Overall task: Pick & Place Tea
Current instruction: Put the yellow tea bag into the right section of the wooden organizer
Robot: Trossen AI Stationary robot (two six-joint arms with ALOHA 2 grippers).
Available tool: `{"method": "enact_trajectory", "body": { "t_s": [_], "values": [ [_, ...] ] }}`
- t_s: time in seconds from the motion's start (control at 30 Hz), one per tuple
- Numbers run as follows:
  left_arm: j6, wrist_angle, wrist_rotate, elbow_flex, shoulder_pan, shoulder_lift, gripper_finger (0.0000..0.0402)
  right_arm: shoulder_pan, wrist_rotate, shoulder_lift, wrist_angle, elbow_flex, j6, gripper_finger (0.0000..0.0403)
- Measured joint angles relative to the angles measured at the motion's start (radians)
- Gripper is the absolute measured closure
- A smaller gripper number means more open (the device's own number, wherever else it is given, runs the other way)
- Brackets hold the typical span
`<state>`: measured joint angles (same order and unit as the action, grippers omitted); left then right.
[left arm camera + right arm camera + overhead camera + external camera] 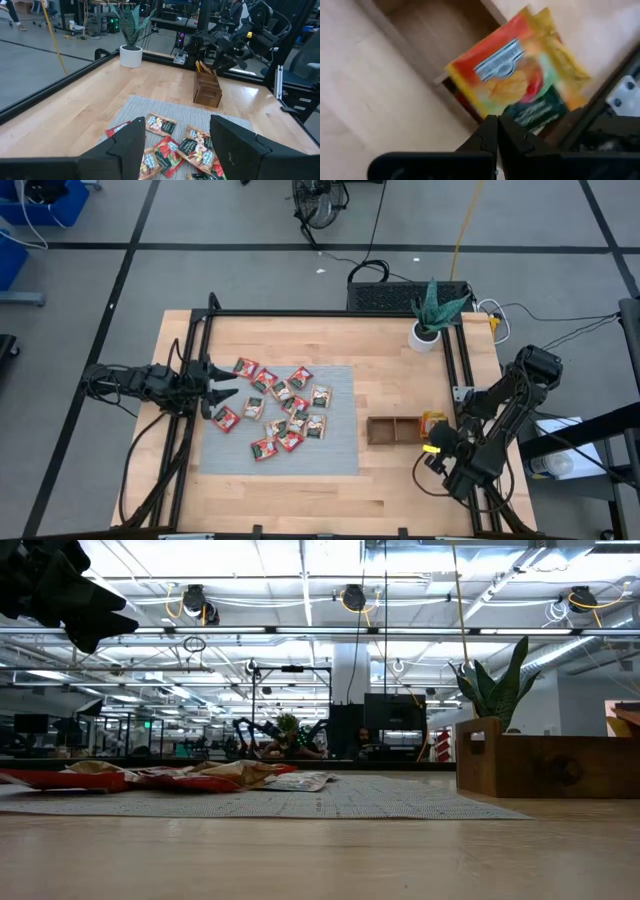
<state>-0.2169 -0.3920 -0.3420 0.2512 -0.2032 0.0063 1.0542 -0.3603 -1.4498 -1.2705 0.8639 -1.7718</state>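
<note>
- Printing on the tea sachets [283, 409], scattered on the grey mat [335, 445], cannot be read.
- Left gripper [222, 392] is held open, empty, above them.
- Right gripper [497, 131] is closed, empty, beside a yellow-orange sachet [517, 80] at the wooden tray [392, 430].

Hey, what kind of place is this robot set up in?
Probably an open lab or workshop. The wooden table stands on a grey floor crossed by cables, the low view shows a bare ceiling with pipes and strip lights, and more framed rigs stand behind.
</note>
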Motion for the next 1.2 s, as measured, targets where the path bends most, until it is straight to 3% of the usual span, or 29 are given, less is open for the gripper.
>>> {"method": "enact_trajectory", "body": {
  "t_s": [0.17, 0.27, 0.4, 0.6, 0.7, 0.83, 1.03, 1.2],
  "values": [
    [0.0, 0.0, 0.0, 0.0, 0.0, 0.0, 0.0178, 0.0, 0.117, 0.0, 0.006, 0.0, 0.002, 0.0403],
    [0.0, 0.0, 0.0, 0.0, 0.0, 0.0, 0.0178, 0.001, 0.119, 0.0, -0.018, 0.0, -0.02, 0.0403],
    [0.0, 0.0, 0.0, 0.0, 0.0, 0.0, 0.0178, 0.001, 0.027, 0.001, -0.018, 0.0, 0.002, 0.0403],
    [0.0, 0.0, 0.0, 0.0, 0.0, 0.0, 0.0179, -0.007, -0.198, 0.001, -0.045, 0.0, 0.01, 0.0402],
    [0.0, 0.0, 0.0, 0.0, 0.0, 0.0, 0.0179, -0.03, -0.242, 0.009, -0.089, 0.0, 0.063, 0.0389],
    [0.0, 0.0, 0.0, 0.0, 0.0, 0.0, 0.0179, -0.093, -0.191, 0.065, -0.119, 0.0, 0.207, 0.0345],
    [0.0, 0.0, 0.0, 0.0, 0.0, 0.0, 0.0178, -0.282, 0.087, 0.212, -0.043, 0.0, 0.697, 0.0266],
    [0.0, 0.0, 0.0, 0.0, 0.0, 0.0, 0.0178, -0.471, 0.13, 0.262, 0.009, 0.0, 1.03, 0.0237]
  ]
}}
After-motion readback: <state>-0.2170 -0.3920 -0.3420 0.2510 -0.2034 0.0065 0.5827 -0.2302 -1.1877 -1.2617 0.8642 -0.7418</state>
